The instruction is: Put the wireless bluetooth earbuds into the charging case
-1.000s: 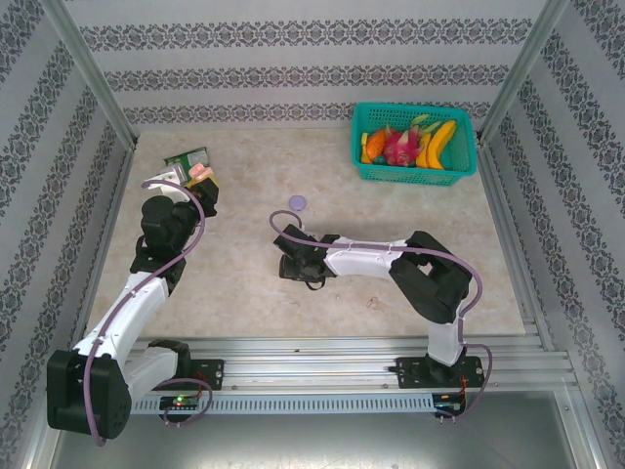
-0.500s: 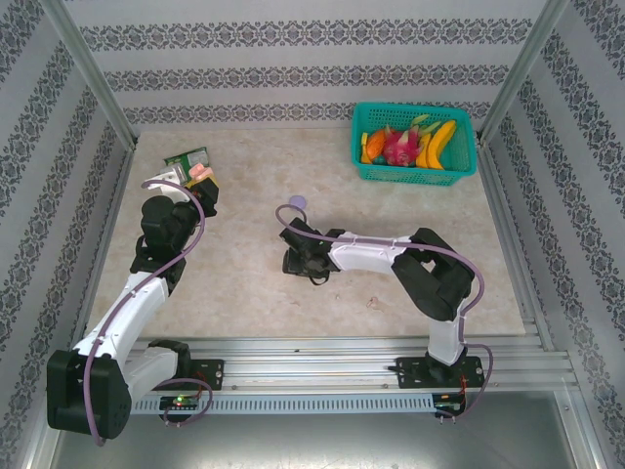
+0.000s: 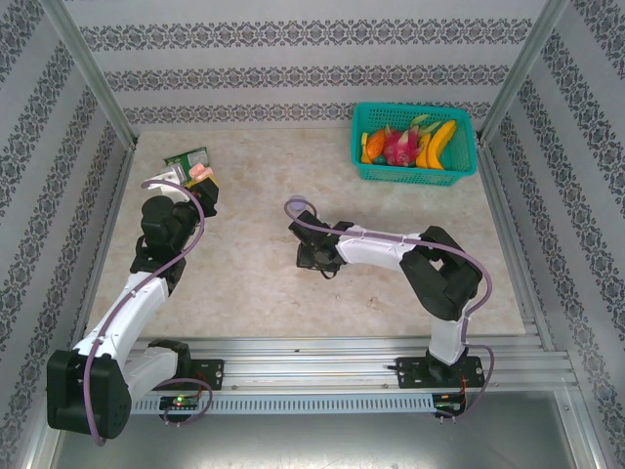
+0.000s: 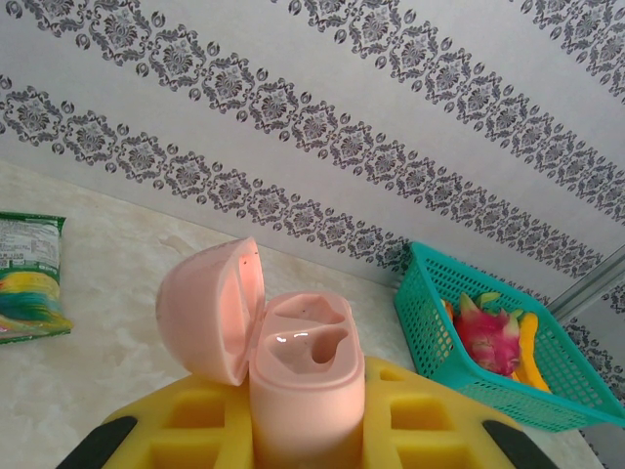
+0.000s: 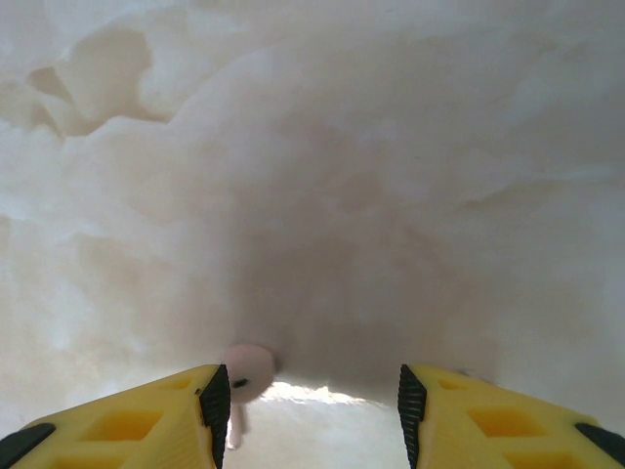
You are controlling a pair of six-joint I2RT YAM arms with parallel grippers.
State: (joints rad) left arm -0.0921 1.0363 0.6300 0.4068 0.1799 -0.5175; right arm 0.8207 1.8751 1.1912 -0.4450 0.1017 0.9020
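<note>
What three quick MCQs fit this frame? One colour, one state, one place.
1. The charging case in the left gripper is: A teal; B pale pink; C black.
2. Its lid is: A shut; B taped over; C hinged open.
3. The pale pink earbud lies: A inside the case; B on the lid; C on the table, between the open fingers of the right gripper.

Key: 1 B, the left wrist view shows a pink shell. 2 C, the lid is tipped back and the empty recess is exposed. 3 C, the right wrist view shows it on the marble beside one finger.
</note>
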